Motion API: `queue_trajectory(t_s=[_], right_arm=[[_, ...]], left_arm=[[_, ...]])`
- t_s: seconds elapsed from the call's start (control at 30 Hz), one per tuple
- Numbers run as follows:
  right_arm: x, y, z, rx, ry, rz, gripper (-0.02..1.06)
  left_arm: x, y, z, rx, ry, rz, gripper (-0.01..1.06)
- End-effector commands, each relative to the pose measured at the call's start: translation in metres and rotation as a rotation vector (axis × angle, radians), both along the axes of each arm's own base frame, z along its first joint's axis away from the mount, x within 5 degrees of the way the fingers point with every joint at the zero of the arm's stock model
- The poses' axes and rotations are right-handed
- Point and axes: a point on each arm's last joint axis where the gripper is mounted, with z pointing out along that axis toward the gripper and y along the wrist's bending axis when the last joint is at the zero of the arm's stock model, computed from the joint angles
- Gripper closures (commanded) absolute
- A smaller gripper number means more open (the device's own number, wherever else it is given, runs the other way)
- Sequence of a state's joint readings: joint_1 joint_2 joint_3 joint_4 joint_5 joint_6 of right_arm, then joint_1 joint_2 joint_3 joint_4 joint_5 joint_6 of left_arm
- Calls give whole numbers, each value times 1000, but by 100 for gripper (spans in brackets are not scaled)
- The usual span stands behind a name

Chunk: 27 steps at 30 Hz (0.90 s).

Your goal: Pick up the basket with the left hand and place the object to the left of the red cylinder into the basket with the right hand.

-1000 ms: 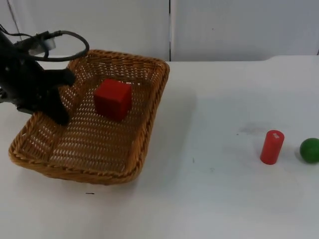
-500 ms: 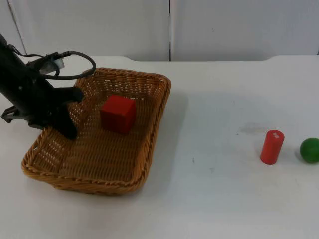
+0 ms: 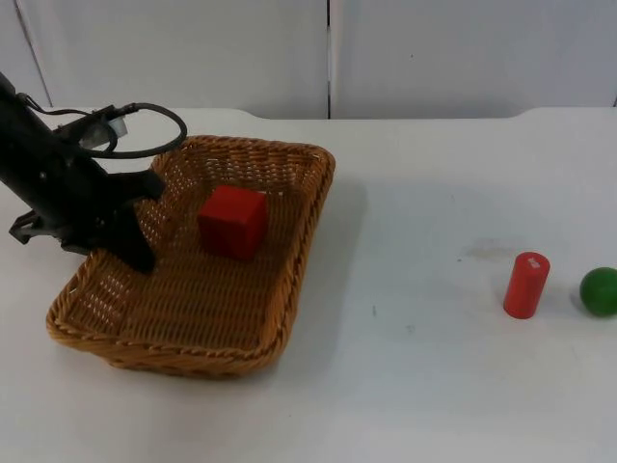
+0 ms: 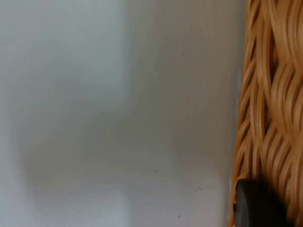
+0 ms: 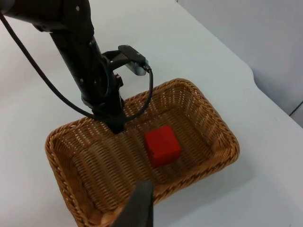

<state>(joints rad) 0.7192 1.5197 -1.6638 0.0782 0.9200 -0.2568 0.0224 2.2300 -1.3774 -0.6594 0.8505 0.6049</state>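
the brown woven wicker basket (image 3: 222,318) is gripped at its left rim by the left gripper (image 3: 133,253), fingers clamped on the weave (image 4: 265,118). a red cube (image 3: 232,221) lies inside the basket, near its far end. a red upright cylinder (image 3: 525,285) stands well to the right of the basket, with a green ball (image 3: 599,290) just to the right of it. the right gripper (image 5: 137,208) hangs above the basket; whether its fingers are parted cannot be told.
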Motion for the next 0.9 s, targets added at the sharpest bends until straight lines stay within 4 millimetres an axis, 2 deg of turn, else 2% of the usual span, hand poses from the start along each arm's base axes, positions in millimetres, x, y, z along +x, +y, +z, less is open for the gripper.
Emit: queue_trajectory(t_s=[0.0,0.57,0.63,0.7,0.73,0.77,0.83,0.87], right_arm=[[-3,-2,3,8,-7,3,18],[-3,-2,3,5,-4,3,18],[-3,-2,3,5,-4,3,18],[-3,-2,3,3,-6,2,18],[-3,-2,3,3,-6,2,18],[-3,-2,3,3,-6,2,18],[-3,-2,3,0,-8,5,18],[-3,-2,3,0,-8,5,18]], left_arm=[[3,-3,2,-46,-8,35,105],[1,-5,3,-71,18,27,104],[1,-5,3,-71,20,24,94],[0,-4,3,-64,23,14,77],[0,-4,3,-64,23,14,77],[0,-4,3,-61,25,10,64],[-1,-5,3,-67,35,3,31],[-1,-5,3,-67,35,3,25]])
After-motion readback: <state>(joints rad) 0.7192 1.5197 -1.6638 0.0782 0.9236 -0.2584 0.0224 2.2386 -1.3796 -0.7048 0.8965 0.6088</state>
